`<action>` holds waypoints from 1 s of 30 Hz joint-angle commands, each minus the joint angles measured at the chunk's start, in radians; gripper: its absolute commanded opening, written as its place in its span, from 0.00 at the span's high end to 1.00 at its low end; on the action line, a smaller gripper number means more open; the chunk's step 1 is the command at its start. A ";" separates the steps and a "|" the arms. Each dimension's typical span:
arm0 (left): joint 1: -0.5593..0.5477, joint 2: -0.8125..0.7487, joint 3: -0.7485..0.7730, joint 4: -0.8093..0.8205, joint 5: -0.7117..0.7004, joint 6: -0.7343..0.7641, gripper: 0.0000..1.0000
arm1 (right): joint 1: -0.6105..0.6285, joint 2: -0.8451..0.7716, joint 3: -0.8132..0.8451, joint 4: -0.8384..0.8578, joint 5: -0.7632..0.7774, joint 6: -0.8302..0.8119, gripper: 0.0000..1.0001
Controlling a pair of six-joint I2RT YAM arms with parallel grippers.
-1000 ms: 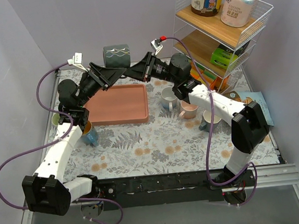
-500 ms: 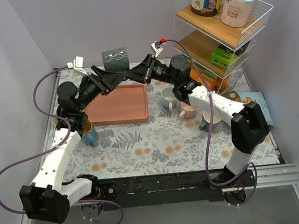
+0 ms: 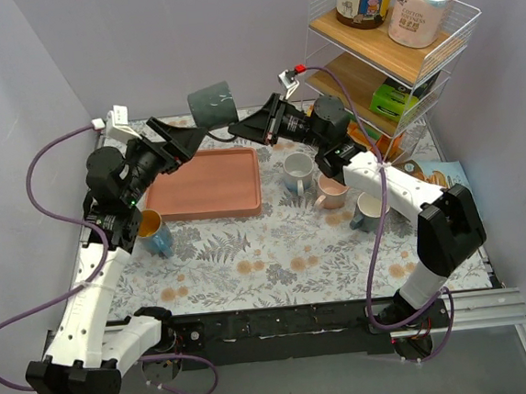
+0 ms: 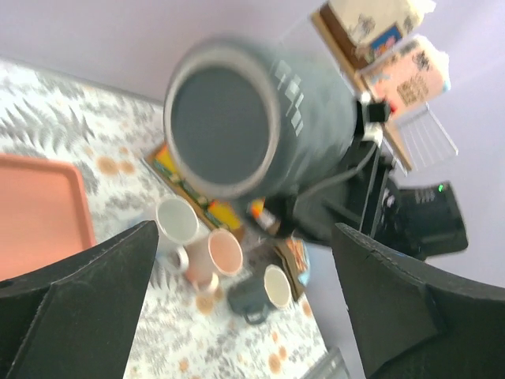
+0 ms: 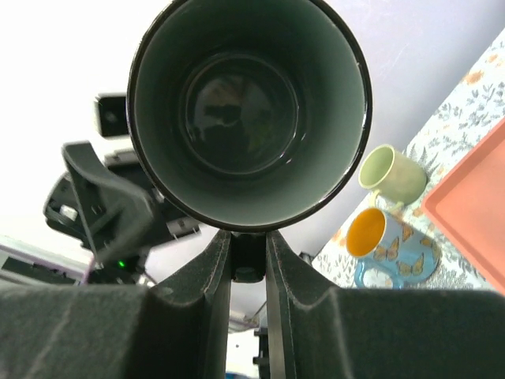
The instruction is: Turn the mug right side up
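While the left hand [image 4: 245, 235] gapes, the right hand [image 5: 248, 254] pinches the glossy, cylindrical grey mug [image 3: 213, 103].

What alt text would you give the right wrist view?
A dark grey ceramic mug fills the frame, open mouth facing the camera, clamped from below by the right gripper. Behind on the right: a pale green mug, a blue butterfly mug with orange inside, and a corner of a salmon tray.

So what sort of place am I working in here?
Probably a staged kitchen-style test booth: plain purple walls close round a fern-print table cover, with a wire shelf rack of groceries and several mugs.
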 commanded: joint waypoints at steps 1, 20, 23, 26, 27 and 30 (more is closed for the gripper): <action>-0.003 -0.026 0.149 -0.115 -0.173 0.109 0.09 | -0.001 -0.093 -0.039 0.147 -0.069 0.013 0.99; -0.001 0.201 0.485 -0.405 -0.293 0.115 0.07 | 0.001 -0.025 -0.399 0.579 -0.266 0.445 0.99; -0.001 0.202 0.473 -0.393 -0.273 0.105 0.07 | 0.001 -0.017 -0.400 0.519 -0.284 0.407 0.99; -0.001 0.221 0.491 -0.408 -0.271 0.100 0.07 | 0.002 -0.014 -0.375 0.385 -0.307 0.284 0.99; -0.001 0.228 0.502 -0.426 -0.268 0.100 0.07 | 0.004 -0.011 -0.360 0.341 -0.315 0.208 0.99; -0.001 0.256 0.530 -0.448 -0.256 0.100 0.07 | 0.010 -0.001 -0.343 0.202 -0.323 0.055 0.99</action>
